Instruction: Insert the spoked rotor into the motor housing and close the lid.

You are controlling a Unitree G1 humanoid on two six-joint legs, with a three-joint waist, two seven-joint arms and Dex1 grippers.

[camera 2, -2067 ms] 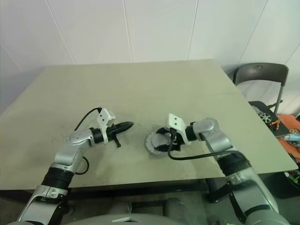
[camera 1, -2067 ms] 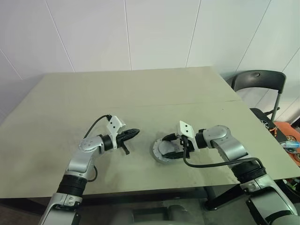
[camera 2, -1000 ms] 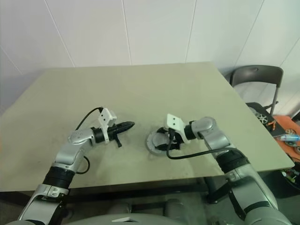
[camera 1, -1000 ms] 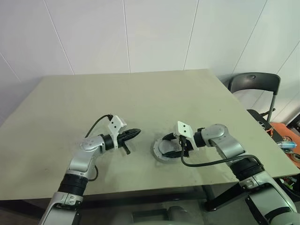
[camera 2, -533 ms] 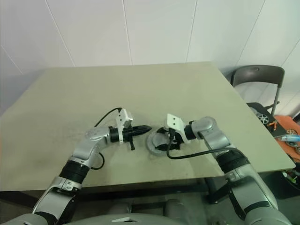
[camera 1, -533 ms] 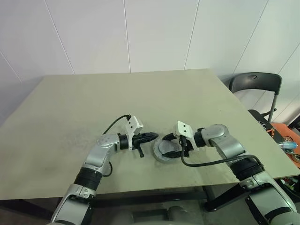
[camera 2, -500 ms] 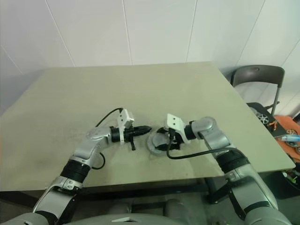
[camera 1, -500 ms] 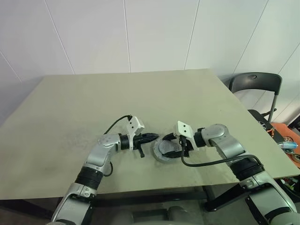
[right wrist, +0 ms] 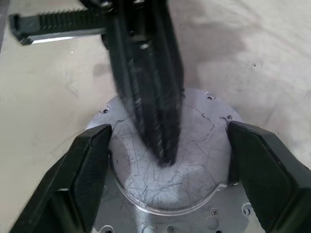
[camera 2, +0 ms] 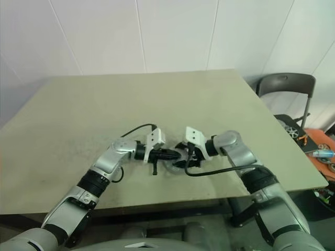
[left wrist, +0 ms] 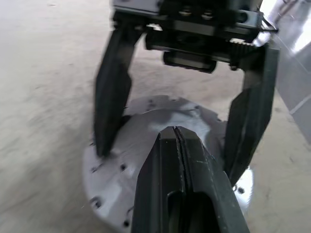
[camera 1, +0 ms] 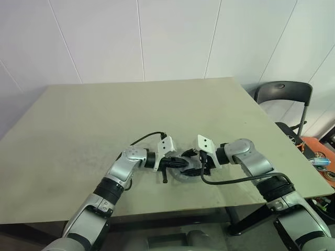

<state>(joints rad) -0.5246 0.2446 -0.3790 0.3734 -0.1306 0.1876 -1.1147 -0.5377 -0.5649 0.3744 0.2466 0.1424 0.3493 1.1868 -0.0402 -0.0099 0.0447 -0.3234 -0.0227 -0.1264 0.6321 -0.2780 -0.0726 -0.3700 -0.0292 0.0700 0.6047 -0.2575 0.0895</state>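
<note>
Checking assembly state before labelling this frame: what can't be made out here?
- Rotor and housing coils: covered by the lid, so the insertion itself cannot be checked.
- Lid seating: near rim cut off by the right wrist view's edge; in the head views both grippers cover it.
- Contact: the shut left gripper is over the lid, blurred in the right wrist view; touching or not is unclear.
- Right gripper straddles the lid, open; whether its fingers touch the rim is unclear.

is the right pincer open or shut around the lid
Open: the right pincer has a finger on each side of the lid, with gaps showing.
</note>
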